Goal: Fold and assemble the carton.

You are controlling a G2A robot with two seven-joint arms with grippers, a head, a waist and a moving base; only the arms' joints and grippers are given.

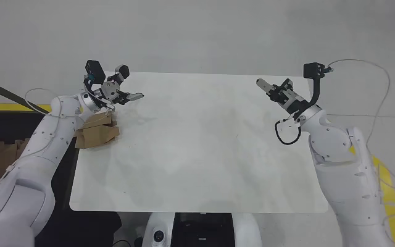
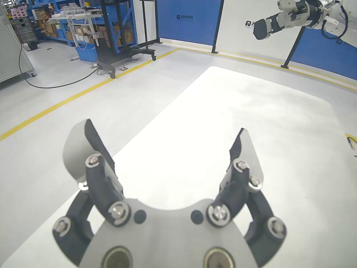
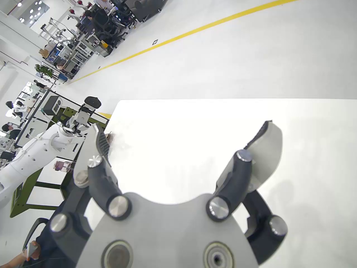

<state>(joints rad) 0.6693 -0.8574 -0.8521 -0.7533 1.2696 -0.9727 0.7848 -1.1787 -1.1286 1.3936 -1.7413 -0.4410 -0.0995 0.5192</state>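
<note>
Brown flat cartons lie stacked at the table's left edge, partly under the left arm. My left gripper hovers over the table's far left corner, just beyond the stack; it is open with nothing between its fingers. At the far right corner my right gripper is held above the table, open and empty. The left wrist view shows the right gripper far off across the table.
The white table lies bare between the two arms. A grey floor with yellow lines surrounds it. A blue fence panel and shelving stand in the room beyond.
</note>
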